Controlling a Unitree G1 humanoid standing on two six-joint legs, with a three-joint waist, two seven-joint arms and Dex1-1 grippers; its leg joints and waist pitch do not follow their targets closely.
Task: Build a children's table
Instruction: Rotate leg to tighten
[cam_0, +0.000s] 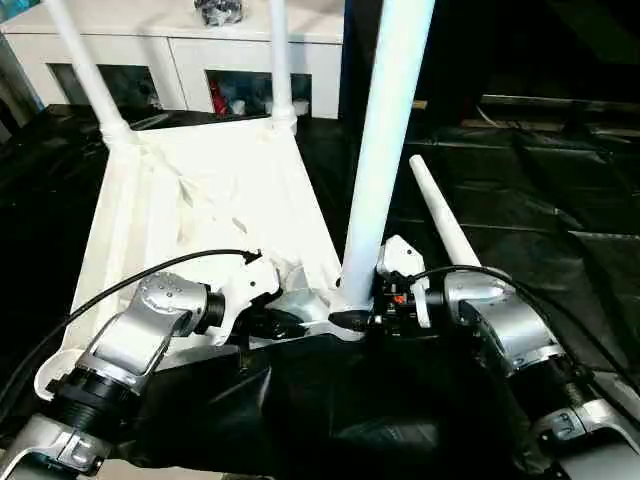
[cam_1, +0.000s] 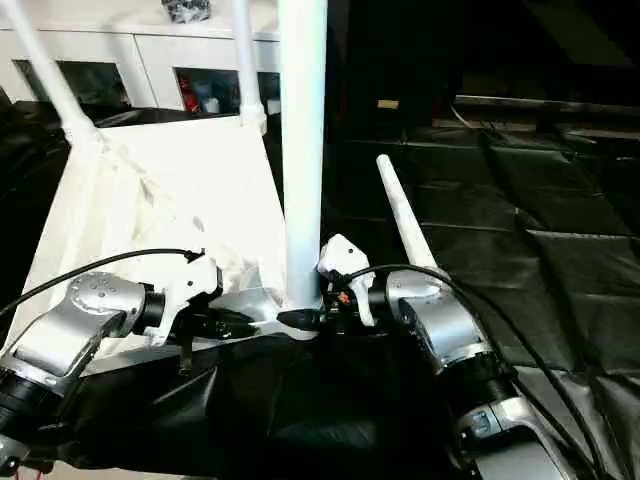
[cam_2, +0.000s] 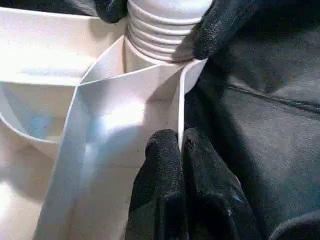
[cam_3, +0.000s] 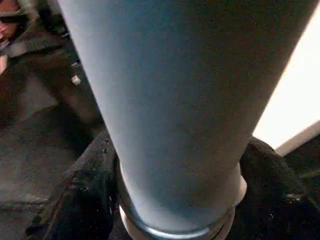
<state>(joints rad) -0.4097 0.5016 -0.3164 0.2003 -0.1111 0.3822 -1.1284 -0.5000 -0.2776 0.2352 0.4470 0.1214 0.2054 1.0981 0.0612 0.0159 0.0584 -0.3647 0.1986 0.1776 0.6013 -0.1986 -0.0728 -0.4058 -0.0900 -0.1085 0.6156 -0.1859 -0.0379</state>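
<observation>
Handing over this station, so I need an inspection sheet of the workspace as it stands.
Surface: black sheeting, creased.
Job's things: tabletop underside up; two far legs socketed; near leg upright in its corner socket; spare leg lying on the sheeting.
Clutter: nothing seen.
Grippers: left gripper pinching a tabletop rib; right gripper around the near leg's base.
Cables: black cable looping over each forearm.
Surroundings: white glass-door cabinet behind.

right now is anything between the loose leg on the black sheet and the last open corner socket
Nothing visible lies on the black sheet around the loose leg. The last corner socket is at the tabletop's near left corner, partly behind the left forearm, which would block it.
</observation>
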